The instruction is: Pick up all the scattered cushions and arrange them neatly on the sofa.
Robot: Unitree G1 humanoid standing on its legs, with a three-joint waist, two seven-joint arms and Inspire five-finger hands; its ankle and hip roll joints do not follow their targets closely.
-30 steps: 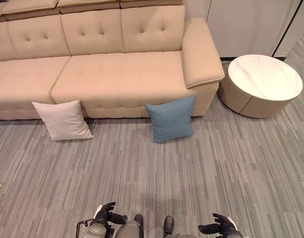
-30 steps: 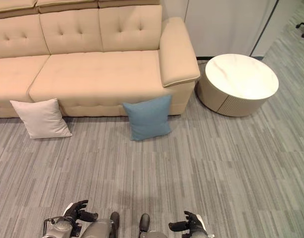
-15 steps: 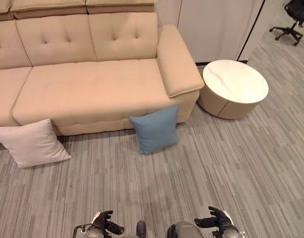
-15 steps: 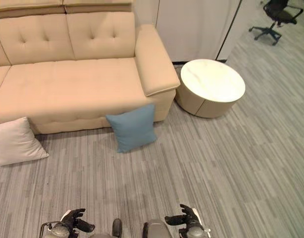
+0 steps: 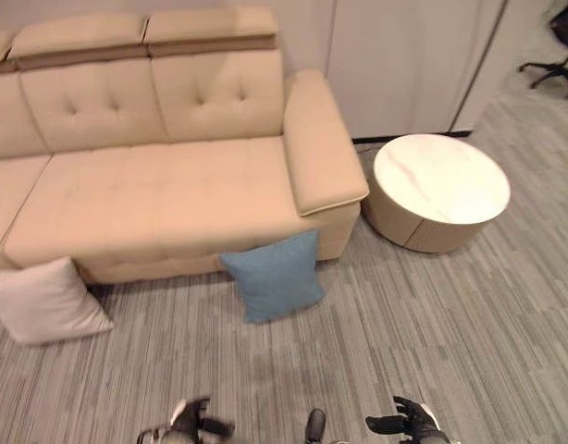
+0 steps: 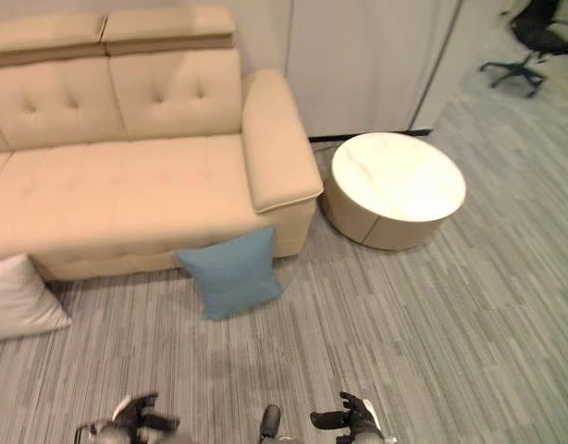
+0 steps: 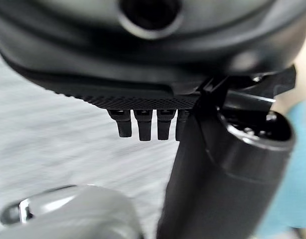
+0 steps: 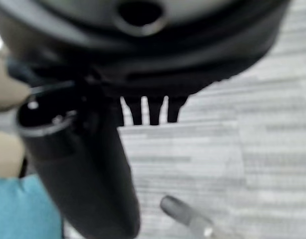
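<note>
A beige sofa [image 5: 164,199] is seen along the wall, w/ tufted back and a wide armrest at its right end. Two cushions are found on the grey striped floor [image 5: 432,324], none on the seat. The blue cushion [image 5: 272,276] is propped upright against the sofa's front, just below the armrest end, touching the base. The white cushion [image 5: 43,300] is leaned against the sofa front further to the left, well apart from the blue one (its left edge is cut off by the frame). A round low table [image 5: 438,189] w/ a pale marble-like top is placed beside the armrest, to the right. An office chair [image 6: 524,37] is glimpsed at the far right corner. The left hand [image 5: 193,418] and right hand [image 5: 406,425] are held low near the bottom edge, both far from the cushions and empty. In each wrist view the fingers [image 7: 140,125] are seen hanging straight and relaxed, nothing gripped; the left hand is blurred in the head views, so its pose is prob. the same there.
</note>
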